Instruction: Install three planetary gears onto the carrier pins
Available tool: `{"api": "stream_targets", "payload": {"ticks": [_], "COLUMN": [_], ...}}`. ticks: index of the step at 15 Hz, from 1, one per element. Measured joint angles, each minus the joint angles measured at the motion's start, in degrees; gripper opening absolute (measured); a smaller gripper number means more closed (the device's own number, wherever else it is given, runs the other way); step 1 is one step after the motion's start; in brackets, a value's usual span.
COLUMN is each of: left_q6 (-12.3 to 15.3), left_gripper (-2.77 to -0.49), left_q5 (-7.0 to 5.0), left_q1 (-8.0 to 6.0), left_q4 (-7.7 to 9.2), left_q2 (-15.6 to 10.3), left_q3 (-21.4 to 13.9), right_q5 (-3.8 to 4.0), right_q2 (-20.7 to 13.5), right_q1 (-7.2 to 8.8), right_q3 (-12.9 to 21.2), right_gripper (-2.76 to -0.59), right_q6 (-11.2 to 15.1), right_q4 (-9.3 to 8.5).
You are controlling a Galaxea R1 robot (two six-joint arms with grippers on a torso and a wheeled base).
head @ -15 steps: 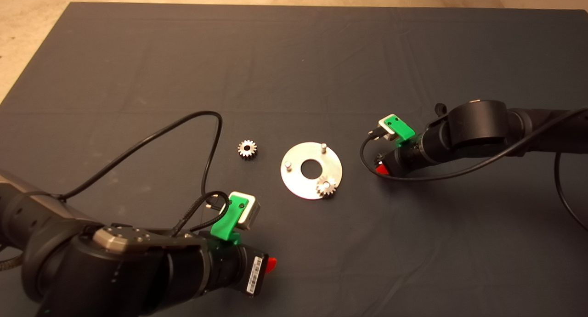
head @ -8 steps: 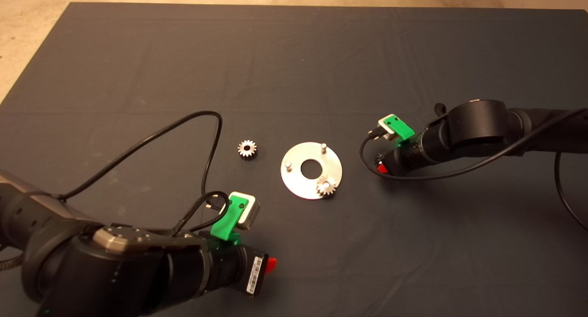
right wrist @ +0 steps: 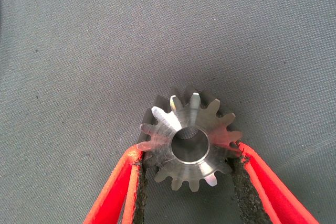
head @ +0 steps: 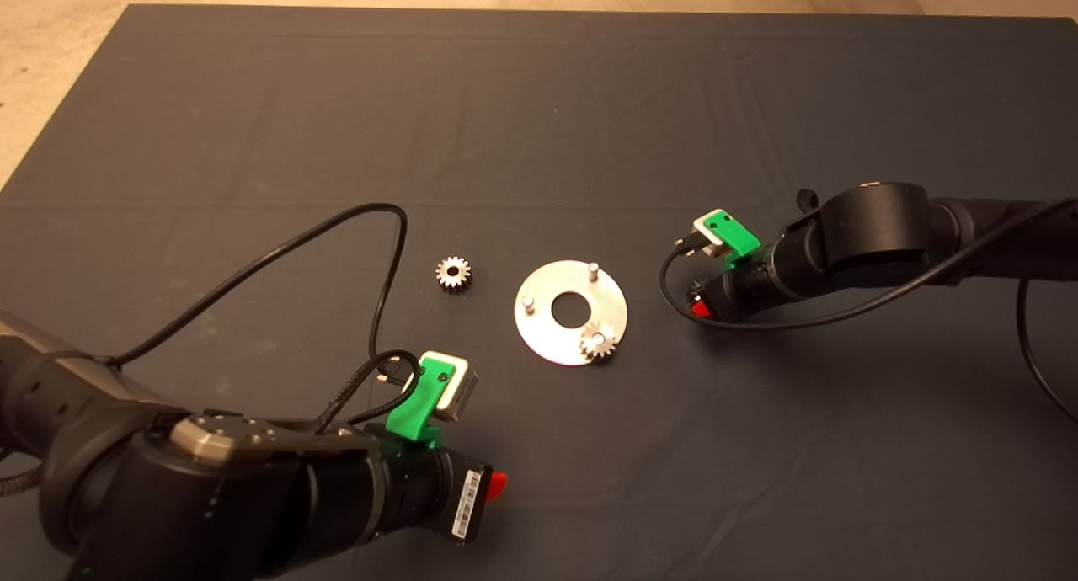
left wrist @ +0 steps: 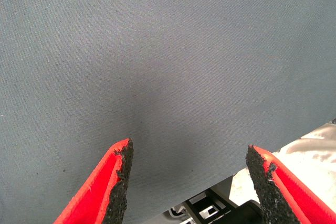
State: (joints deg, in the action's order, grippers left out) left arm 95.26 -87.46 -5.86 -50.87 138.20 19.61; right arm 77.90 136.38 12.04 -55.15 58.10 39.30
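Three gears showed on the dark mat point(head: 539, 101). One gear point(right wrist: 190, 140) sat between the black pads of the right pincer point(right wrist: 189, 156), both pads pressed against its teeth, so that pincer was clamped on it. In the head view only a dark toothed edge of this held gear point(head: 696, 289) showed at the tip of the right pincer point(head: 699, 305), which was low over the mat, just beyond the plate's point(head: 547, 337) edge on the side away from the loose gear. In the right wrist view the held gear lay flat, bore up, with the mat under it; whether it was touching the mat or lifted off it could not be told.

A second gear point(head: 599, 342) was seated on one of the pins, at the rim of the plate on the lower right side in the head view. Two pins were bare: one pin point(head: 593, 269) near the right pincer's side of the plate, the other pin point(head: 528, 301) on the side facing the third gear. That third gear point(head: 453, 273) lay flat on the mat, apart from the plate, well away from both pincers, beside a looping black cable point(head: 337, 227).

The left pincer point(left wrist: 189, 182) hung over bare mat with its fingers point(left wrist: 118, 182) wide apart and nothing between them; in the head view the left pincer point(head: 498, 482) was short of the plate
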Motion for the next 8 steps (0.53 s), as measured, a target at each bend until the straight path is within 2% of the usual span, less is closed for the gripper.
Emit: {"api": "stream_targets", "payload": {"ticks": [5, 8], "left_q6": [0.0, 0.0], "left_gripper": [-1.77, -1.77], "left_q5": [0.00, -0.02], "left_q1": [0.02, 0.49], "left_q4": [0.00, -0.12], "left_q2": [0.0, 0.0], "left_q3": [0.0, 0.0], "right_q5": [0.02, 0.02], "right_q2": [0.0, 0.0], "right_q1": [0.02, 0.05], "right_q3": [0.0, 0.0], "right_gripper": [-2.47, -2.53], "right_q6": [-0.2, -0.2], "right_q4": [-0.13, -0.15]}}
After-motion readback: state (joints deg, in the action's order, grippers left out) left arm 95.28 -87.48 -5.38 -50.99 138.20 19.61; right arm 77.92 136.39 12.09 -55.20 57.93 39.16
